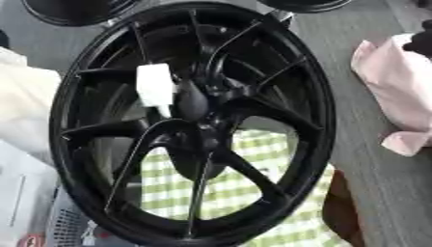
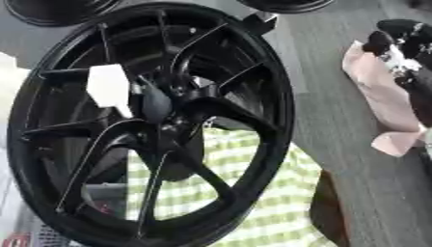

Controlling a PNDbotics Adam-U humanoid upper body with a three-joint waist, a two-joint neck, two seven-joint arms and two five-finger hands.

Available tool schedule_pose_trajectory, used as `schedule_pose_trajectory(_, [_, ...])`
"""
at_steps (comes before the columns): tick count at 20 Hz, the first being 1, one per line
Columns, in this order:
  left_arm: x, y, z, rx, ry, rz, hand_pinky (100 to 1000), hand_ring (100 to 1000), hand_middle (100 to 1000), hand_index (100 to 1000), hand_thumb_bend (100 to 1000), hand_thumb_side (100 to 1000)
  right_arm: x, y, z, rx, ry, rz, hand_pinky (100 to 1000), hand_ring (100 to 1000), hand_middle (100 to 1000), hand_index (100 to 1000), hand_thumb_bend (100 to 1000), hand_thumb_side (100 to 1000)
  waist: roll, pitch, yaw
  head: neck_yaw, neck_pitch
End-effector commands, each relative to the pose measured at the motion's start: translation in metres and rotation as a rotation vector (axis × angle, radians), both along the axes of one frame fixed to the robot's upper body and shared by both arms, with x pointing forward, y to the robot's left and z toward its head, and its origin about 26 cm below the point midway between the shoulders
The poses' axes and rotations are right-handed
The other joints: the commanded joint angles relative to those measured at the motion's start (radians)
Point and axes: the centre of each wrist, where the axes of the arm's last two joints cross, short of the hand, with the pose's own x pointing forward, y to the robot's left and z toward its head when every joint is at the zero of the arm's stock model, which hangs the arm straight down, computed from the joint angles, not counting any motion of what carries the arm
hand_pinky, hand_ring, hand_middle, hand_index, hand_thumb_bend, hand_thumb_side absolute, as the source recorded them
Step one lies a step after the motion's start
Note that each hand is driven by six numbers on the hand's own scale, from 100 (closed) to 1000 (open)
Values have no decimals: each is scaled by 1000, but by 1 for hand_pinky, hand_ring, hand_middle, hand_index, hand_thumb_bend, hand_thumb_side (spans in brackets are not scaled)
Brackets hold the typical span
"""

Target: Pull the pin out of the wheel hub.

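While the black wheel (image 1: 190, 120) fills your view, standing tilted over a green checked cloth (image 1: 253, 193), a white pin (image 1: 155, 89) sits at its hub, just left of centre. Your right hand (image 2: 403, 36) shows dark at the far right, on pink fabric (image 2: 380, 91); its fingers' state cannot be told.

one wheel hub (image 1: 194, 120); one white pin (image 1: 155, 89); one pink cloth (image 2: 384, 96)
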Motion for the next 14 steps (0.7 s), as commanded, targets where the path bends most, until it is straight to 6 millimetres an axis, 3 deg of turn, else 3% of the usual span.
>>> schedule_pose_trajectory(1, [-11, -10, 21, 152, 31, -3, 795, 720, 646, 780, 673, 467, -1, -3, 9, -51, -9, 3, 909, 693, 613, 726, 408, 385, 0, -28, -2, -3, -3])
schedule_pose_trajectory(7, [-23, -31, 42, 319, 141, -68, 810, 735, 663, 791, 665, 458, 1, 0, 9, -55, 2, 22, 909, 692, 614, 726, 408, 386, 0, -32, -15, 3, -8])
schedule_pose_trajectory(14, [-12, -75, 36, 339, 321, -237, 805, 737, 665, 791, 671, 439, 2, 0, 6, -54, 18, 38, 910, 692, 614, 726, 408, 385, -4, -52, -20, 34, -11])
